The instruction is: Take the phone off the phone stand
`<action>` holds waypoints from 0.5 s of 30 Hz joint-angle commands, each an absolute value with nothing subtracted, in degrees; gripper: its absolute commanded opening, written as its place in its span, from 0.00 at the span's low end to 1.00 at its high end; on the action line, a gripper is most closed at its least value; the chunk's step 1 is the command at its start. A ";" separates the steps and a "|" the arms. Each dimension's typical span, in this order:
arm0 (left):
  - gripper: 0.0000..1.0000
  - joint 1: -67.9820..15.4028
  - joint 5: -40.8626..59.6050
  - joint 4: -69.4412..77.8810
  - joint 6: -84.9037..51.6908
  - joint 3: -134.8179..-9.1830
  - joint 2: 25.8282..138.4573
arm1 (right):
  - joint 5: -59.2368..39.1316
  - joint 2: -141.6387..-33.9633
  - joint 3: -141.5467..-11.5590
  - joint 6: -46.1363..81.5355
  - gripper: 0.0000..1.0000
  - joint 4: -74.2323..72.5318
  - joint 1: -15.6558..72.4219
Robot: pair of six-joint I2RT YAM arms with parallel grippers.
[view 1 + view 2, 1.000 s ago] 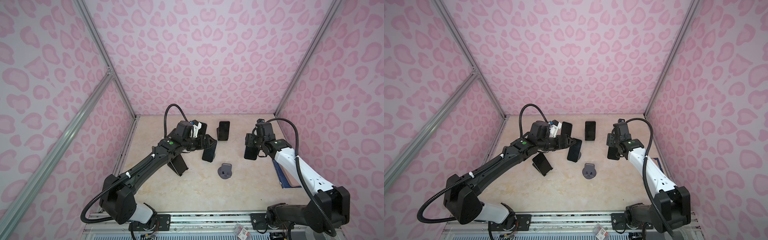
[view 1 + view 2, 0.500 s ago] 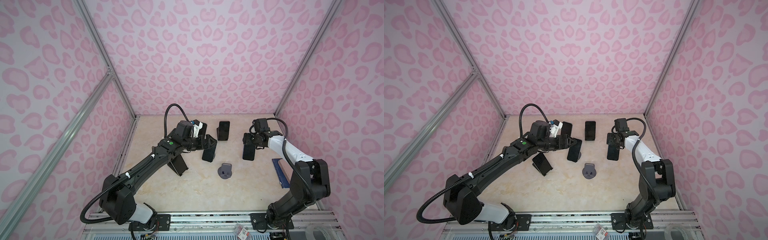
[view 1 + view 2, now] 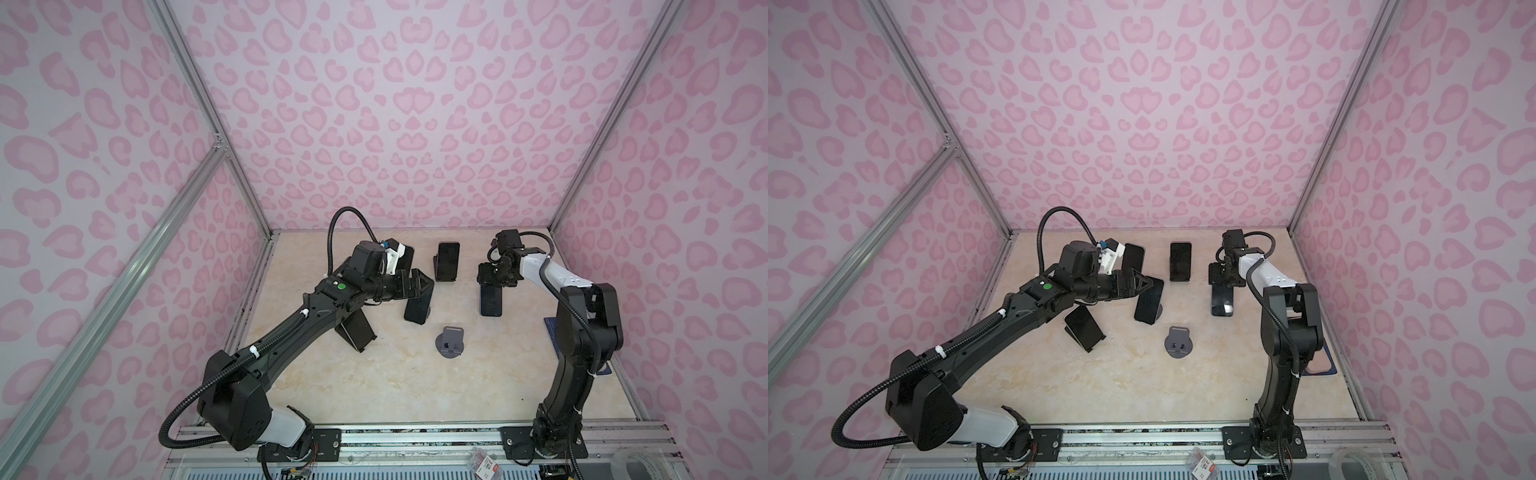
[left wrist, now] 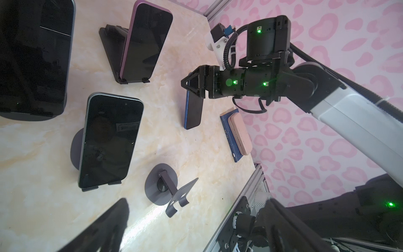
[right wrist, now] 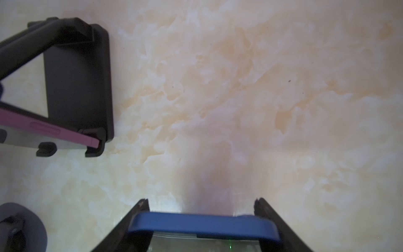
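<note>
My right gripper (image 3: 490, 277) (image 5: 201, 200) is shut on the top edge of a blue-cased phone (image 3: 491, 301) (image 5: 202, 222). The phone hangs upright, right of an empty grey round phone stand (image 3: 451, 343) (image 4: 162, 184). The phone's lower end (image 4: 193, 122) is close to the tabletop; whether it touches cannot be seen. My left gripper (image 3: 420, 283) (image 4: 194, 235) is open wide. It hovers by the top of a dark phone (image 3: 417, 311) (image 4: 109, 141) leaning on another round stand, and holds nothing.
A purple-edged phone (image 3: 448, 261) (image 5: 43, 128) sits on a black folding stand (image 5: 76, 76) at the back. Another phone (image 3: 355, 330) leans on a stand under the left arm. A blue book with a pink case (image 4: 238, 135) lies by the right wall.
The right arm has swung its elbow inward and down, and the blue phone has shifted slightly left. The left gripper has stayed in place with its jaws still wide open.
</note>
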State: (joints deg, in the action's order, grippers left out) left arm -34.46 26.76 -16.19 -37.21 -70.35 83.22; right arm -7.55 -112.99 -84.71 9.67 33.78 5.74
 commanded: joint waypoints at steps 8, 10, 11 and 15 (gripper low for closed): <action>1.00 -33.24 26.76 -14.82 -36.56 -71.06 82.04 | -7.12 -121.34 -93.83 8.35 0.64 38.67 5.71; 1.00 -32.82 26.82 -14.82 -36.61 -71.04 81.93 | -5.92 -122.39 -95.37 7.84 0.64 40.19 5.95; 1.00 -32.63 26.84 -14.78 -36.65 -71.02 81.91 | -5.01 -122.92 -96.12 7.66 0.64 40.97 6.24; 1.00 -32.17 27.33 -14.57 -36.65 -71.10 81.62 | -4.21 -124.63 -97.52 6.86 0.64 41.91 7.06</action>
